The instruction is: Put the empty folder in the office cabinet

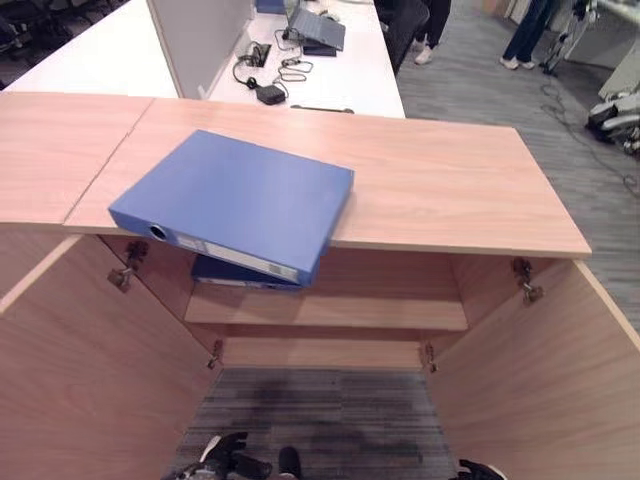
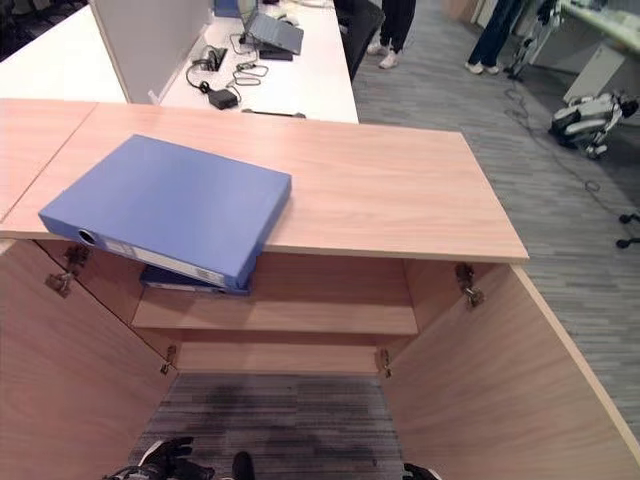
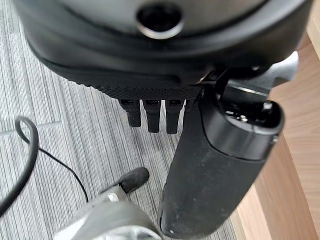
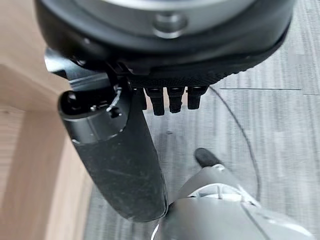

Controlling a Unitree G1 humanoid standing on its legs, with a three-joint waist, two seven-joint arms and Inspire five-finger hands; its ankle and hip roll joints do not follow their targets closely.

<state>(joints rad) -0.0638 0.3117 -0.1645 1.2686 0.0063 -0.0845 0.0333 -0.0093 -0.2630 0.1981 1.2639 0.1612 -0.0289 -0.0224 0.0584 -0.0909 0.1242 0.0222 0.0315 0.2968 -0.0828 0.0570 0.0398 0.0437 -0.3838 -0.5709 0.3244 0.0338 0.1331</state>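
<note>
The office cabinet [image 1: 420, 190] takes up most of the scene, a low wooden unit with both doors swung wide, its flat top facing the robot and one inner shelf [image 1: 330, 310] visible below. Behind it stands a white desk [image 1: 330, 70] with a grey partition [image 1: 195, 35], a laptop [image 1: 318, 28] and a tangle of charger leads [image 1: 262, 70]; people's legs stand on the grey carpet beyond.

The empty folder [image 1: 235, 200], a blue lever-arch binder, lies flat on the cabinet top at its left front, with the spine corner jutting out past the front edge. A second blue folder [image 1: 235, 272] already sits on the shelf just beneath that overhang.

The binder looks stiff and boxy, and being empty it is probably light, with smooth covers that could slide in a loose hold. The overhanging spine edge seems the natural place to take it, thumb above and fingers below, or one hand on each long side.

The shelf to the right of the stored folder looks free; the open doors narrow the approach from either side.

The left hand [image 3: 150, 115] and right hand [image 4: 170, 100] hang low over the carpet in front of the cabinet, fingers relaxed and straight, holding nothing
</note>
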